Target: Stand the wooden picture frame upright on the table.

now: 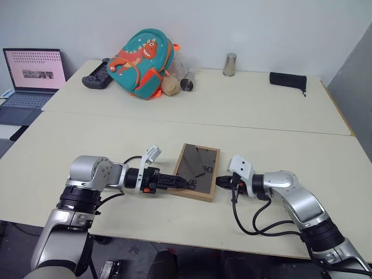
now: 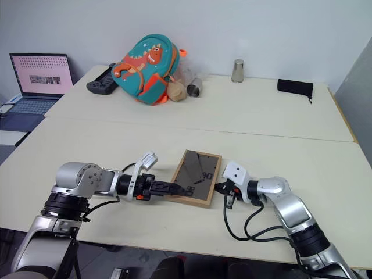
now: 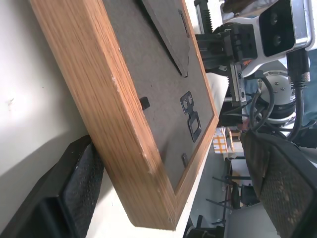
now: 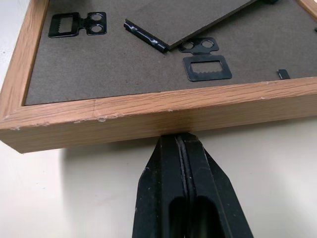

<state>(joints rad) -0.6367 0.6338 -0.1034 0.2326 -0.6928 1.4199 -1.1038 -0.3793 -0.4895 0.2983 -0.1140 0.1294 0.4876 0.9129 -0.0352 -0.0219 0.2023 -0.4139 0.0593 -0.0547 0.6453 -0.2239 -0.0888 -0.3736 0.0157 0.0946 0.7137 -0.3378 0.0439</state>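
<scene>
- While the picture frame (image 1: 197, 171) is lying back-up on the table (image 1: 279, 125), at about six o'clock near the front edge, both arms are closing in on it from either side.
- At the frame's three o'clock side, the right gripper (image 4: 181, 141) is pressing its shut fingertips against the wooden edge; it is holding nothing.
- At the nine o'clock side, the left gripper (image 1: 185, 182) is spreading its fingers (image 3: 64, 198) wide at the frame's near left corner, one finger lying low beside the wooden edge and the other standing out past the dark back; it is gripping nothing yet.
- The back stand (image 4: 198, 20) is lifting slightly off the dark panel, with the metal hangers (image 4: 78, 25) lying flat.
- Judging by this, the step in hand is bracing the frame to grasp it; next, the left fingers need to close on the edge and tip the frame up onto its stand.
- Farther off, at about eleven o'clock, a backpack (image 1: 143, 64) is sitting beside a controller (image 1: 96, 76); at one o'clock a metal cup (image 1: 230, 64) and a black pouch (image 1: 288, 80) are resting.
</scene>
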